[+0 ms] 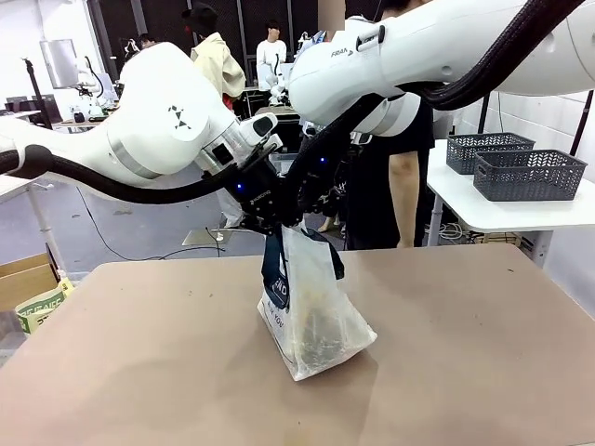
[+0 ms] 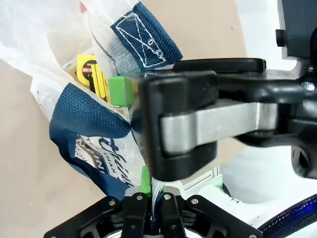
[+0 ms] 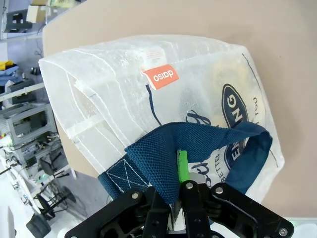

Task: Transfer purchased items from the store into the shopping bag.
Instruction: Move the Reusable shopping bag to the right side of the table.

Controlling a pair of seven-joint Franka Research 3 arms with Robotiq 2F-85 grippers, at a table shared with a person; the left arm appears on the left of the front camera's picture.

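A bare brown table (image 1: 139, 372) fills the near scene. Far right, two dark mesh baskets (image 1: 530, 175) sit on a white side table (image 1: 502, 214); a cardboard box (image 1: 23, 279) stands far left

The shopping bag (image 1: 311, 311) stands on the brown surface (image 1: 139, 372), a translucent whitish tote hanging slack, its navy strap handles (image 1: 275, 269) pulled up at the top. A navy oval print (image 3: 234, 115) with white lettering marks its side. Inside lies a yellow-and-black tape measure.
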